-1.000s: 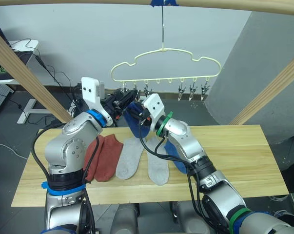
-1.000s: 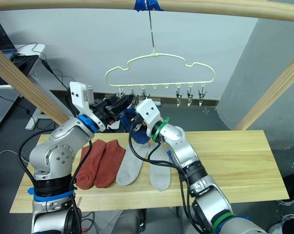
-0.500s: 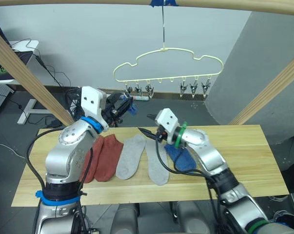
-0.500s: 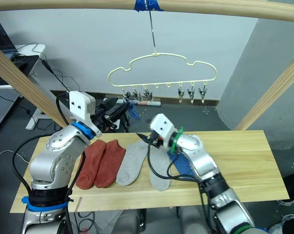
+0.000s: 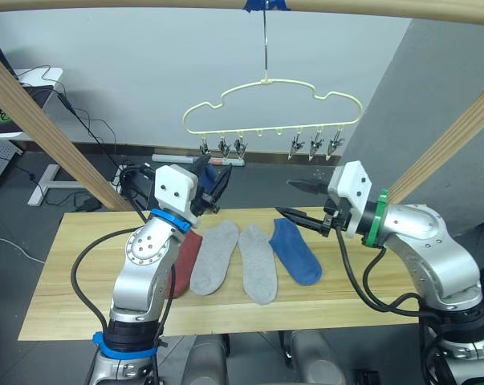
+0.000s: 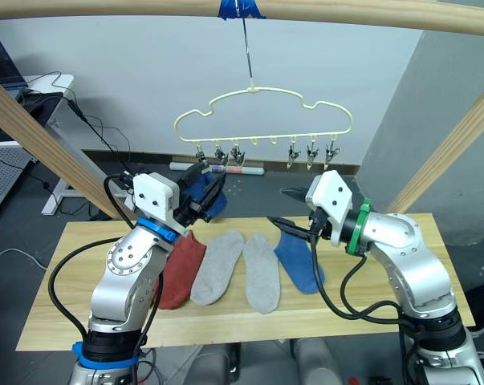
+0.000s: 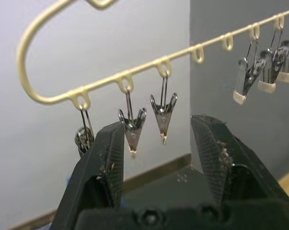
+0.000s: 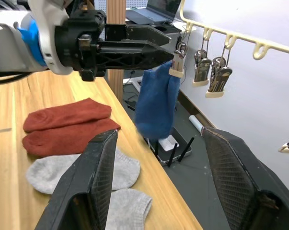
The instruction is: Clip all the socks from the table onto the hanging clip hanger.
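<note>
Six clips on the lower bar of the clip hanger (image 5: 274, 104), hung by its hook from a wooden pole (image 5: 145, 4) overhead. One blue sock (image 8: 157, 103) hanging from the end clip (image 8: 177, 64) on the robot's left side, toe down, above the far edge of the table (image 5: 386, 281).

Five socks flat on the table, in a row, toes toward the robot:
- two rust-red socks (image 8: 67, 127), side by side and touching, at the left end; partly hidden behind the left arm in the head views
- two light grey socks (image 5: 237, 257), next along, touching at the cuffs and splaying apart toward the toes
- second blue sock (image 5: 294, 250), just beside the right-hand grey one

Left gripper (image 8: 154, 45) raised beside the hanging sock, up near the clips; fingers spread, nothing between them. Wrist view looks out through the gap at the hanger's left-end clips.

Right gripper (image 5: 302, 200) held over the table, above and just right of the flat blue sock, well apart from the hanger; fingers wide apart, holding nothing.

Behind the table: grey floor, cables, a white wall.
</note>
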Controlling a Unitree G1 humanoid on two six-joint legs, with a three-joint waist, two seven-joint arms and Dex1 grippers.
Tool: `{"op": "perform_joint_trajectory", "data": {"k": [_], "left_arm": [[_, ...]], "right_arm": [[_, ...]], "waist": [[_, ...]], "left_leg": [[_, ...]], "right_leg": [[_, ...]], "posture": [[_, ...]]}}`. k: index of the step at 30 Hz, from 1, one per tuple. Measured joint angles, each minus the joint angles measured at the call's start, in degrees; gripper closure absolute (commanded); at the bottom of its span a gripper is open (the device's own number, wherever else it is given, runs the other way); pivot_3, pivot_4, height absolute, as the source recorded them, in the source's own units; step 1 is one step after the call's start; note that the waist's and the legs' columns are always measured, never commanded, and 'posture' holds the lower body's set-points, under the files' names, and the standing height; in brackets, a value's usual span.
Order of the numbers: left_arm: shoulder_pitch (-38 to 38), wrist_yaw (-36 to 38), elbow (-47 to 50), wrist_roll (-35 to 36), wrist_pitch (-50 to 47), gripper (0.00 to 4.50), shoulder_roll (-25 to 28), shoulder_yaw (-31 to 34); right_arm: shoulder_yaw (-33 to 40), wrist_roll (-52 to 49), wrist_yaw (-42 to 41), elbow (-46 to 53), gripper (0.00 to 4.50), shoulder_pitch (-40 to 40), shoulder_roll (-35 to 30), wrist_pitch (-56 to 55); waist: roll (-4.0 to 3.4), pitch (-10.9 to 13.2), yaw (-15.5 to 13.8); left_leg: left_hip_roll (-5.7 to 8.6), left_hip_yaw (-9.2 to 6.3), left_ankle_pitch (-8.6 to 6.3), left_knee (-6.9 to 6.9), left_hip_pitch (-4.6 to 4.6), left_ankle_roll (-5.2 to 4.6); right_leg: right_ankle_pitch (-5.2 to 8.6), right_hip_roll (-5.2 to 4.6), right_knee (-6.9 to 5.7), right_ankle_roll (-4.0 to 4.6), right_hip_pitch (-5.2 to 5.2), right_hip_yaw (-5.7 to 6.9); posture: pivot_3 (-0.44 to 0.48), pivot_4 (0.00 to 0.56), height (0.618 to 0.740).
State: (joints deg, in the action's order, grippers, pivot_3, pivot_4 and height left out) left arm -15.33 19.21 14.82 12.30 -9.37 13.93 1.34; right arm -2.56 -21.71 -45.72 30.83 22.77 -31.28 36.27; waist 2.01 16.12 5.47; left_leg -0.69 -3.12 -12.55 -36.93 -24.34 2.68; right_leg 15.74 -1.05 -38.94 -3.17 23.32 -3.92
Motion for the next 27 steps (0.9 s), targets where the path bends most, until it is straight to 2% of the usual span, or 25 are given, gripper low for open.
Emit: {"op": "perform_joint_trajectory", "data": {"k": [17, 27], "left_arm": [[-7.24, -3.56, -10.58, -2.60, 3.24, 3.19, -4.77, -0.51], [-6.80, -4.01, -10.95, -3.17, 4.88, 3.19, -5.96, -0.59]], "right_arm": [[3.79, -6.36, 4.37, 2.24, 1.56, 0.60, -3.47, 5.47], [4.19, -6.69, 5.36, 2.22, 1.56, 0.66, -4.23, 5.57]], "waist": [[0.02, 0.01, 1.10], [0.02, 0.01, 1.17]], "left_leg": [[0.06, 0.03, 0.00, 0.00, -0.01, 0.00], [0.05, 0.04, 0.00, 0.00, -0.01, -0.01]], "right_leg": [[0.01, 0.02, 0.02, -0.02, 0.00, -0.01], [0.02, 0.02, 0.03, -0.03, 0.00, -0.03]], "posture": [[-0.241, 0.278, 0.740], [-0.250, 0.281, 0.740]]}}
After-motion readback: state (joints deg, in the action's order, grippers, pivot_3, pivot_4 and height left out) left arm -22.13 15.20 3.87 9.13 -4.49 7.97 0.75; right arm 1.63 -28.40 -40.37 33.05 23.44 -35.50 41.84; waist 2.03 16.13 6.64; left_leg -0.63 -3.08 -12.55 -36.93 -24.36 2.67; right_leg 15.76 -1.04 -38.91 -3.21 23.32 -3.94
